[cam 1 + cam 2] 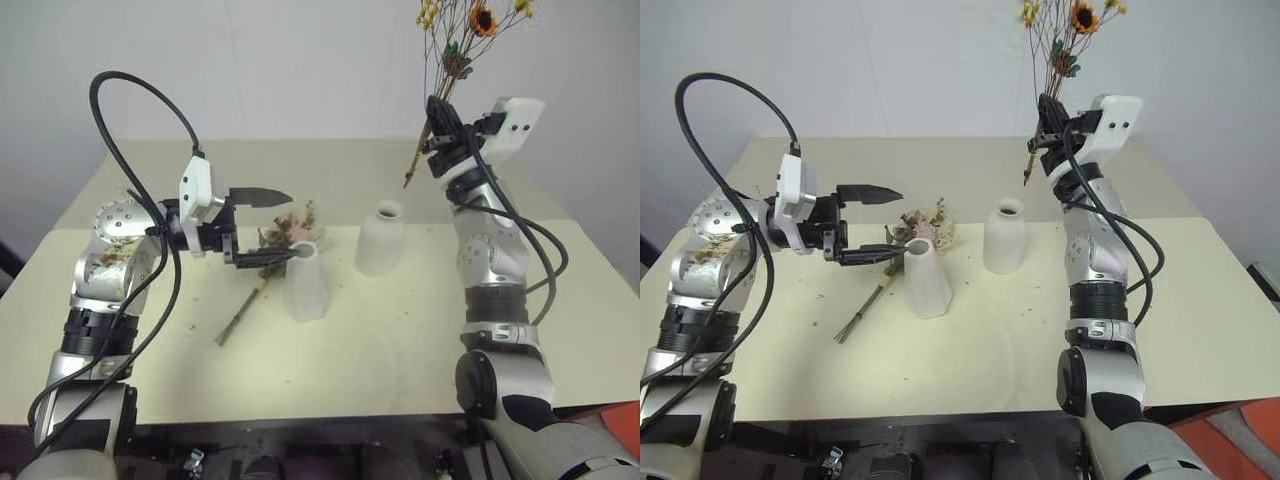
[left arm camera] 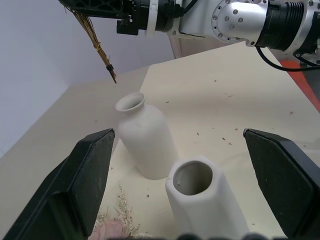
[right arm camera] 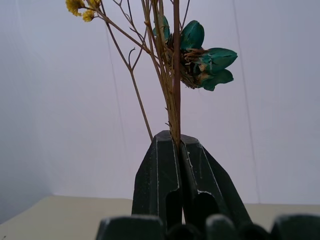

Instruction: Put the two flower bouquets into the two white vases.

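The right end effector (image 1: 437, 133) is clamped on the stems of the yellow-orange dried bouquet (image 1: 455, 50), held upright high over the worktop (image 1: 400, 340), stem ends pointing down and toward the robot's left. The rounder white vase (image 1: 381, 238) stands below and slightly left of those stem ends, nearer this arm, so its narrow neck looks like the likely target. The left end effector (image 1: 268, 227) is spread wide, level, one finger by the mouth of the tall tapered vase (image 1: 306, 283). The pink rose bouquet (image 1: 270, 262) lies flat behind that vase, stems toward the robot.
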Motion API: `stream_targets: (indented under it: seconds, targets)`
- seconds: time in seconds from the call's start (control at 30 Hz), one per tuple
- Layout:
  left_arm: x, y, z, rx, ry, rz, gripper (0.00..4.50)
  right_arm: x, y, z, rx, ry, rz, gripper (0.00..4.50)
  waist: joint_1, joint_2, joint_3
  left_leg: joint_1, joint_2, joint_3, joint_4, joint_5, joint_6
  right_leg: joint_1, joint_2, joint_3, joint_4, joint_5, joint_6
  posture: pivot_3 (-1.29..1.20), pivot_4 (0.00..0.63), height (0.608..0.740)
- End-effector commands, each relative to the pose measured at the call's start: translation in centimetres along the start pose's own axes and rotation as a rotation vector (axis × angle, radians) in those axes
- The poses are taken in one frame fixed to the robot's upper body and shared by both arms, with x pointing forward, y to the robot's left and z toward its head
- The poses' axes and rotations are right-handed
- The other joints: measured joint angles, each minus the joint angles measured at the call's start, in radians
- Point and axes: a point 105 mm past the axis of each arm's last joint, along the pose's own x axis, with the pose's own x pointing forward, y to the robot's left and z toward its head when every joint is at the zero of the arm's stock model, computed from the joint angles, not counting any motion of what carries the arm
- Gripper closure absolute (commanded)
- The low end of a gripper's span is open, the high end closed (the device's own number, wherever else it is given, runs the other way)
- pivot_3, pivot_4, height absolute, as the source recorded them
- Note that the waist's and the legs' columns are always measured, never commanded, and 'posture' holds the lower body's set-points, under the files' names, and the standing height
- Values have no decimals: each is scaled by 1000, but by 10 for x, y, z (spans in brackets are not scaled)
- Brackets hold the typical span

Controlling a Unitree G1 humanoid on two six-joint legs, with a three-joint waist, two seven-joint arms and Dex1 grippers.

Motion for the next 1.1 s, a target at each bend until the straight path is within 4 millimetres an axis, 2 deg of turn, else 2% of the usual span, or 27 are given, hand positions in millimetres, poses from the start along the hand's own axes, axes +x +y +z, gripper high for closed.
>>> stream_targets:
  seconds: [0.03,0.3,0.8,1.07,1.1]
  targets:
    - [-8,0,14,43,-20,19,0,0,7,15,4,-76,23,4471,0,0,0,0,0,0,0,0,0,0,0,0,0,0,0,0,150,740]
    - [-9,1,15,43,-12,20,0,-8,18,9,33,-74,27,4471,1,0,0,0,0,0,0,0,0,0,0,0,0,0,0,0,150,740]
    - [-15,-2,12,35,9,21,0,-34,18,-39,36,35,17,4471,1,0,0,0,0,0,0,0,0,0,0,0,0,0,0,0,150,740]
    - [-19,0,10,46,23,40,0,-40,30,-49,-25,51,47,4471,0,0,0,0,0,0,0,0,0,0,0,0,0,0,0,0,150,740]
    - [-19,0,10,48,23,41,0,-40,30,-48,-24,47,44,4223,1,0,0,1,0,0,0,0,0,0,0,0,0,0,0,0,150,740]
